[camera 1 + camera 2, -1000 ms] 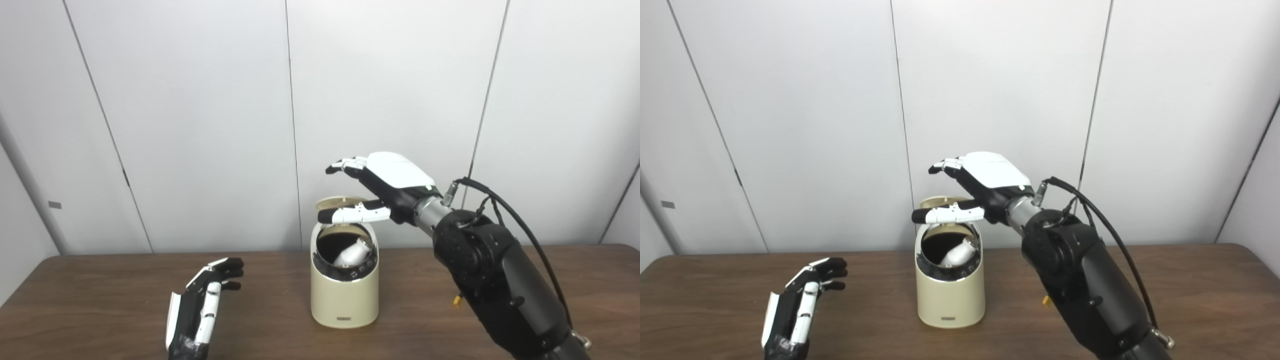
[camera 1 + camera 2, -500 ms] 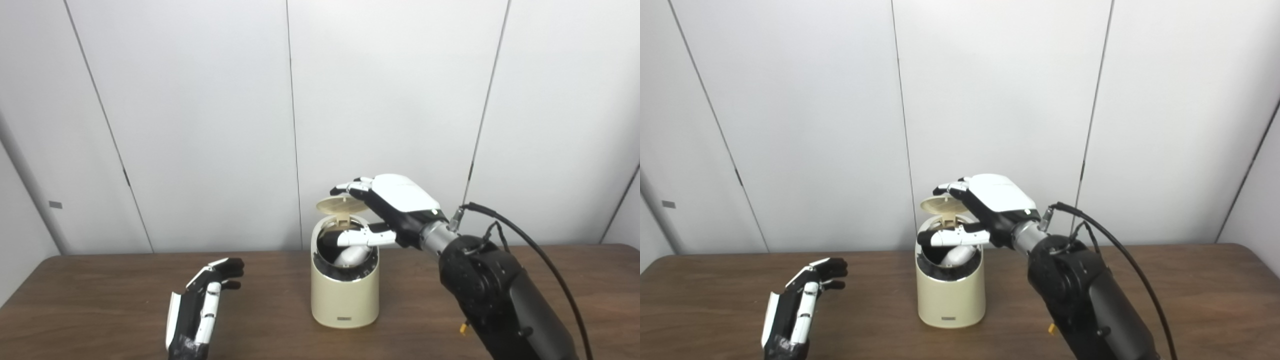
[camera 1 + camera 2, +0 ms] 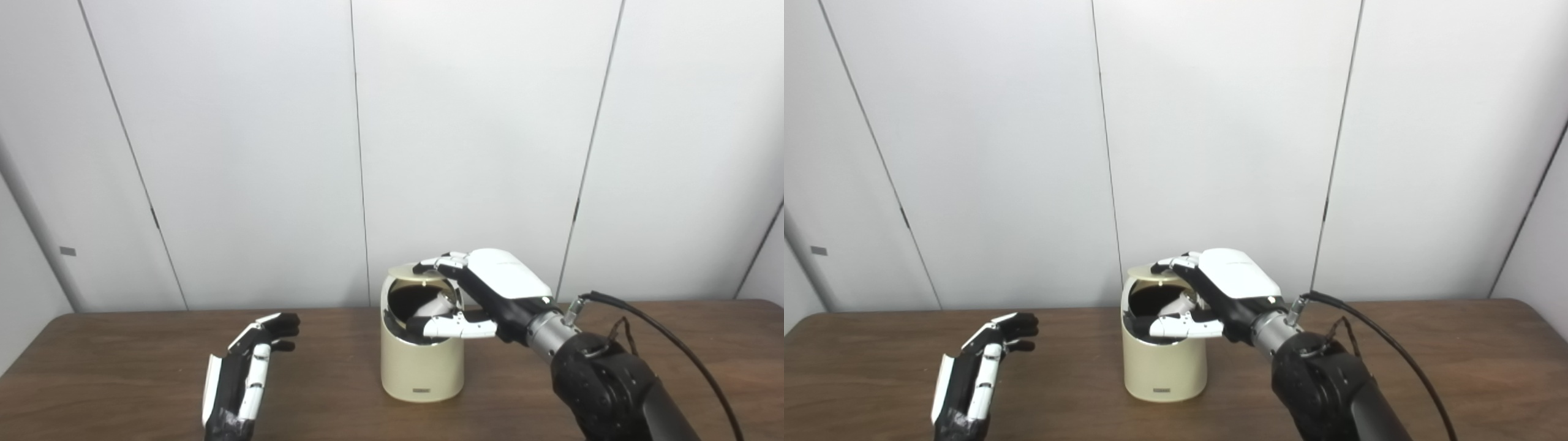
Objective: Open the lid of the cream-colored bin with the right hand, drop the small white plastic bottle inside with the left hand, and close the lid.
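Note:
The cream-colored bin (image 3: pixel 421 367) stands upright mid-table. Its round lid (image 3: pixel 411 273) is tilted low over the opening, still ajar at the front. Through the gap I see the small white plastic bottle (image 3: pixel 432 307) lying inside the dark interior. My right hand (image 3: pixel 490 293) lies over the bin's top, fingers spread on the lid and thumb across the front rim, holding nothing. Left of the bin, my left hand (image 3: pixel 245 373) is held partly open and empty, well above the table (image 3: pixel 122 367).
White wall panels (image 3: pixel 245 153) stand directly behind the table. A black cable (image 3: pixel 661 331) loops from my right forearm. Bare brown tabletop stretches on both sides of the bin.
My right hand has come down from above the bin, pressing the lid from nearly upright to almost flat. The bottle stays inside. My left hand has not moved.

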You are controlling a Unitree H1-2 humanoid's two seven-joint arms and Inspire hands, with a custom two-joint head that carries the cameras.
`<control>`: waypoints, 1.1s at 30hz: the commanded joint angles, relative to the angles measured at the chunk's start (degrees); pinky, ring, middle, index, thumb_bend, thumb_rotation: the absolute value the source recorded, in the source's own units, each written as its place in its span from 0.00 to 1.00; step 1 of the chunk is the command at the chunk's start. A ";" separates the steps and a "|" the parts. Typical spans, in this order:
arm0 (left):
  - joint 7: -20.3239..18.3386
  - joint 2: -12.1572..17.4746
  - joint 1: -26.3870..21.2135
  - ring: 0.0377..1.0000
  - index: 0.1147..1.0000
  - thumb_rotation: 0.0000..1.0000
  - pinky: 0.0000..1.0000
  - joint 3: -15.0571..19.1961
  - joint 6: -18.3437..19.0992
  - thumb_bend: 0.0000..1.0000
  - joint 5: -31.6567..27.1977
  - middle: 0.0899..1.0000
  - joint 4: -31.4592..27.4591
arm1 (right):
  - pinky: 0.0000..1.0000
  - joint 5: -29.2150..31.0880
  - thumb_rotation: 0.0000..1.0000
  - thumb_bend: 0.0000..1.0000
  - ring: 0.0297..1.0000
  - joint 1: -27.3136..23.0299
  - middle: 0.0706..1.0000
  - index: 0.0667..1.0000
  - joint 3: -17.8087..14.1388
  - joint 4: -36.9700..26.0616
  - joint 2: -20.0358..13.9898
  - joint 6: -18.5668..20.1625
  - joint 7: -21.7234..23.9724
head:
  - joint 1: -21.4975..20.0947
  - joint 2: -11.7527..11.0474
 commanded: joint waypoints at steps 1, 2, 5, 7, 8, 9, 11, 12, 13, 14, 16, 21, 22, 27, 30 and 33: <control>0.75 0.34 -1.35 0.68 0.64 0.92 0.62 0.09 -1.24 0.25 0.31 0.68 -1.87 | 0.99 0.60 1.00 0.77 0.95 -0.82 0.86 0.82 -0.81 -2.27 0.22 0.15 0.03 | 0.00 0.07; 0.80 0.28 -1.32 0.68 0.64 0.92 0.62 0.07 -1.23 0.25 0.40 0.68 -1.99 | 0.99 0.83 1.00 0.78 0.95 -0.32 0.86 0.82 -0.84 -2.53 0.24 0.35 0.16 | 0.13 0.18; 0.94 0.11 -1.21 0.68 0.64 0.92 0.62 -0.02 -1.22 0.25 0.73 0.67 -2.44 | 0.97 1.70 1.00 0.81 0.94 1.19 0.86 0.81 -1.07 -2.61 0.26 0.14 -0.09 | 0.22 0.32; 0.90 0.02 -1.11 0.68 0.64 0.91 0.62 -0.02 -1.21 0.25 0.62 0.67 -2.71 | 0.96 2.09 1.00 0.81 0.93 2.03 0.85 0.81 -1.16 -2.47 0.16 -0.25 -0.51 | 0.21 0.54; 0.97 -0.04 -1.05 0.68 0.64 0.91 0.62 -0.01 -1.24 0.25 0.72 0.67 -2.86 | 0.95 2.30 1.00 0.81 0.93 2.35 0.84 0.81 -1.22 -2.47 0.13 -0.41 -0.67 | 0.31 0.70; 1.17 -0.07 -1.01 0.68 0.64 0.91 0.62 -0.01 -1.26 0.25 1.04 0.67 -2.99 | 0.95 2.68 1.00 0.81 0.93 2.64 0.84 0.81 -1.35 -2.49 0.12 -0.51 -0.74 | 0.46 0.83; 1.35 -0.12 -0.97 0.67 0.63 0.91 0.61 -0.01 -1.27 0.26 1.29 0.67 -3.21 | 0.94 3.32 1.00 0.80 0.92 3.11 0.84 0.81 -1.56 -2.52 0.13 -0.56 -0.78 | 0.56 1.00; 1.30 -0.13 -0.93 0.67 0.64 0.91 0.61 -0.04 -1.27 0.26 1.17 0.67 -3.38 | 0.94 3.47 1.00 0.80 0.92 3.41 0.84 0.81 -1.59 -2.57 0.11 -0.46 -0.71 | 0.67 1.21; 1.26 -0.14 -0.88 0.68 0.64 0.91 0.61 -0.08 -1.26 0.26 1.06 0.67 -3.54 | 0.93 3.53 1.00 0.79 0.93 3.61 0.84 0.82 -1.61 -2.66 0.08 -0.37 -0.64 | 0.74 1.32; 1.22 -0.22 -0.80 0.68 0.64 0.91 0.62 -0.09 -1.25 0.27 0.94 0.67 -3.77 | 0.93 3.68 1.00 0.79 0.93 3.94 0.84 0.82 -1.62 -2.68 0.11 -0.39 -0.69 | 0.89 1.50; 1.19 -0.34 -0.65 0.68 0.64 0.91 0.62 -0.12 -1.25 0.27 1.01 0.67 -4.21 | 0.92 4.13 1.00 0.78 0.92 4.51 0.84 0.82 -1.61 -2.66 0.17 -0.59 -0.88 | 0.96 1.70; 1.45 -0.65 -0.34 0.67 0.64 0.91 0.61 -0.04 -1.08 0.28 1.74 0.67 -5.32 | 0.91 4.53 1.00 0.78 0.92 5.79 0.83 0.82 -1.15 -2.72 0.27 -0.61 -1.14 | 1.12 2.66; 1.46 -0.69 -0.29 0.67 0.64 0.91 0.61 0.00 -1.04 0.28 1.86 0.67 -5.48 | 0.91 4.53 1.00 0.78 0.92 5.93 0.83 0.82 -1.09 -2.80 0.31 -0.50 -1.12 | 1.15 2.75; 1.46 -0.80 -0.21 0.67 0.64 0.91 0.61 0.30 -1.08 0.28 2.41 0.67 -6.08 | 0.94 4.33 1.00 0.78 0.92 6.42 0.83 0.82 -0.69 -2.97 0.73 0.11 -0.85 | 1.15 3.49; 1.46 -0.92 -0.18 0.67 0.64 0.90 0.61 0.47 -0.91 0.28 2.47 0.67 -6.38 | 0.96 3.99 1.00 0.79 0.93 6.62 0.83 0.83 -0.47 -2.95 0.84 0.41 -0.50 | 0.95 3.70; 1.56 -1.03 -0.02 0.67 0.63 0.90 0.61 0.53 -0.50 0.28 3.06 0.66 -6.97 | 0.96 3.16 1.00 0.80 0.93 6.79 0.83 0.82 -0.11 -2.68 0.72 0.80 -0.15 | 1.11 4.07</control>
